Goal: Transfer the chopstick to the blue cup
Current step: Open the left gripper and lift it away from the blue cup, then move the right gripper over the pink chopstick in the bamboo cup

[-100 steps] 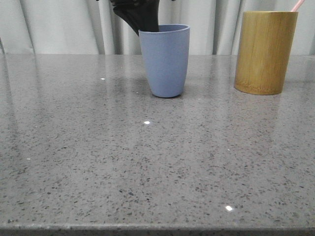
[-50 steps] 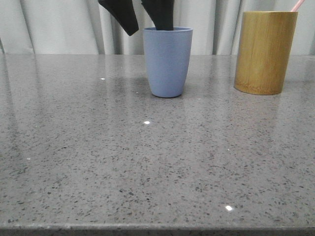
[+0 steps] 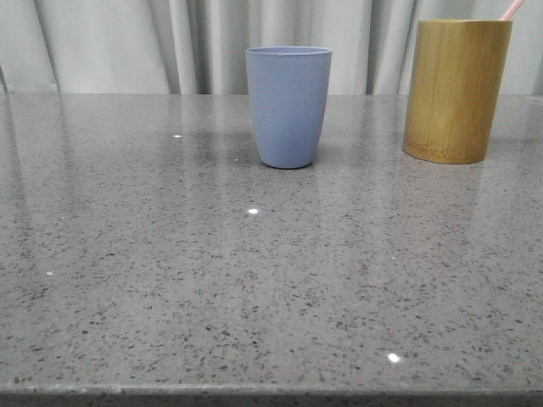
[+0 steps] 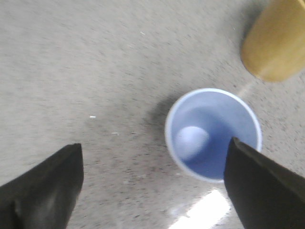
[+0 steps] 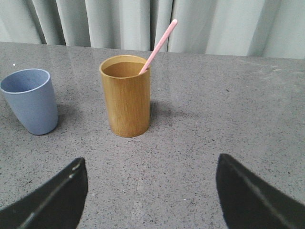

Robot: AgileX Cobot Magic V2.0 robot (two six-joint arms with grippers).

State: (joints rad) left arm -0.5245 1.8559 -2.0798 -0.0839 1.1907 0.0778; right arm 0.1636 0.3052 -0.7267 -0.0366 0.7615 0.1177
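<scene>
The blue cup point(image 3: 288, 105) stands upright on the grey table, empty inside in the left wrist view point(image 4: 213, 133). It also shows in the right wrist view point(image 5: 31, 101). One pale pink chopstick point(image 5: 158, 46) leans in the bamboo holder point(image 5: 126, 95); only its tip point(image 3: 512, 9) shows in the front view, above the holder point(image 3: 456, 90). My left gripper point(image 4: 152, 179) is open and empty, above the table beside the blue cup. My right gripper point(image 5: 151, 188) is open and empty, some way in front of the holder. Neither gripper shows in the front view.
The speckled grey table point(image 3: 254, 271) ends at a front edge near the camera. Pale curtains point(image 3: 110, 42) hang behind it. The bamboo holder stands to the right of the blue cup.
My left gripper, which was at the blue cup's rim with a finger inside, has opened and lifted out of the front view. The cup shifted slightly right and now stands free.
</scene>
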